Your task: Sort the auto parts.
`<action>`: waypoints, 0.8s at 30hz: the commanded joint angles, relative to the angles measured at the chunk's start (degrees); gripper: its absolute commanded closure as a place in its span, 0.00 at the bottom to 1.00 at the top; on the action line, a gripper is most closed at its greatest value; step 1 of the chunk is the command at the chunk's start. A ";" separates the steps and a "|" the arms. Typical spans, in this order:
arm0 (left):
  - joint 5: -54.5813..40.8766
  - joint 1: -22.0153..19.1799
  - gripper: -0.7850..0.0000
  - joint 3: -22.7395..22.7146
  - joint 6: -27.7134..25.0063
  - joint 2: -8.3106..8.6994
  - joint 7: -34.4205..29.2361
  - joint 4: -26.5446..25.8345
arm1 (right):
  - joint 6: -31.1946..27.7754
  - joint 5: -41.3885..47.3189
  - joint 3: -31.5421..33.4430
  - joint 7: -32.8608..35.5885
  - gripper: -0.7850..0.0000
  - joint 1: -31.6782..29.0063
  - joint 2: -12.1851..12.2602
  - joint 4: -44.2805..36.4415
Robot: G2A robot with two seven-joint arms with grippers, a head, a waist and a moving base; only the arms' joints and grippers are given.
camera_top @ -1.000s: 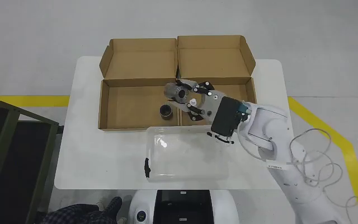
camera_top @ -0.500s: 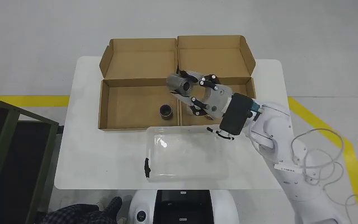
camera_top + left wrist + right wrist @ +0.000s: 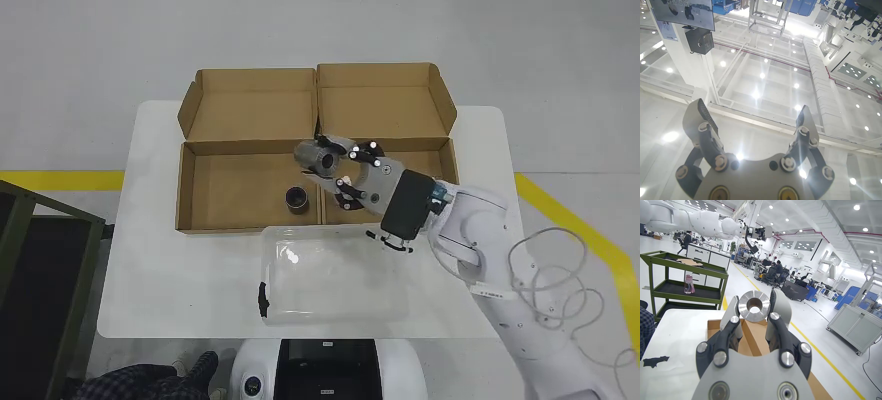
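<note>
The part (image 3: pixel 754 308) is bright silver (its bore a duller brown-grey). The right gripper (image 3: pixel 330 163) has pale grey fingers (image 3: pixel 780 308), black links and a grey plate with silver pins. The left gripper (image 3: pixel 753 115) is coloured the same. Both boxes (image 3: pixel 250 192) are plain brown cardboard, and the ring (image 3: pixel 296 199) in the left one is black. The table (image 3: pixel 160 260) is white. The bin (image 3: pixel 335 295) at its front edge is clear, with a black latch (image 3: pixel 264 298).

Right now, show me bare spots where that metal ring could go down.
Free: the left box floor between its left wall and the dark ring; the clear bin, seemingly empty; the table left of the boxes. Crowded: the divider, where the right gripper holds the metal ring near the dark ring. It hides much of the right box.
</note>
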 commanded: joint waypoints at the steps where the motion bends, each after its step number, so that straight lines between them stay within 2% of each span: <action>1: 0.00 0.00 0.00 0.00 0.00 0.00 0.00 0.00 | -0.22 -0.15 -0.86 0.31 1.00 0.38 -0.15 0.75; 7: 0.00 0.00 0.00 0.00 0.00 0.00 0.00 0.00 | 0.50 -0.74 -4.93 2.52 1.00 2.29 -1.04 4.93; 15: 0.00 0.00 0.00 0.00 0.00 0.00 0.00 0.00 | 2.75 0.26 -10.19 9.29 1.00 6.43 -2.77 11.38; 24: 0.00 0.00 0.00 0.00 0.00 0.00 0.00 0.00 | 3.47 2.52 -17.72 13.86 1.00 10.85 -5.60 18.99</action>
